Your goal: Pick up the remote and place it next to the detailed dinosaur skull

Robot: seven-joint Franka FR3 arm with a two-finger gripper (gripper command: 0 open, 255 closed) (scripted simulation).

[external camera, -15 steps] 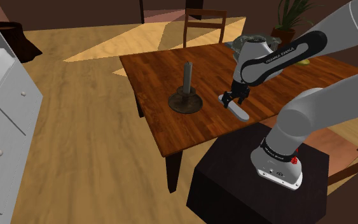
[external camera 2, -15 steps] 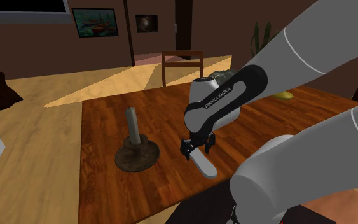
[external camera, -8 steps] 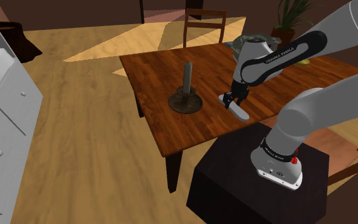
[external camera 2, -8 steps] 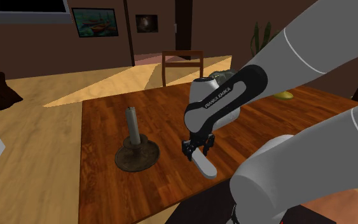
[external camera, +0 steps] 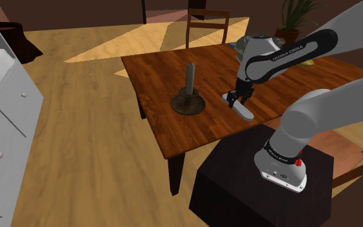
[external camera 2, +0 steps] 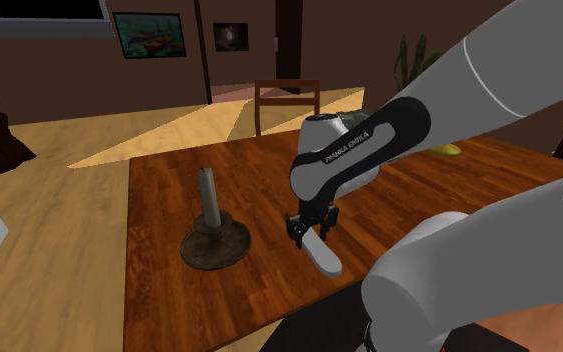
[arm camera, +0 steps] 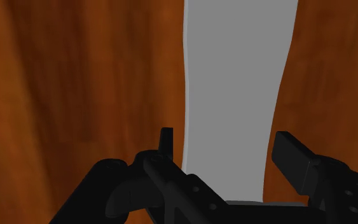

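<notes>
Arm (external camera 2: 354,150) has shifted upward, claw (external camera 2: 310,238) straddling grey remote (external camera 2: 321,258).

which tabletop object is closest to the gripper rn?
The pale grey remote, held between the gripper's fingers; the dark candle holder stands apart.

We saw a grey remote (arm camera: 234,76) in the middle of the picture, held just above the brown wooden table (arm camera: 75,83). The black gripper (arm camera: 227,147) had its fingers (arm camera: 166,143) spread apart, one against each long side.
</notes>
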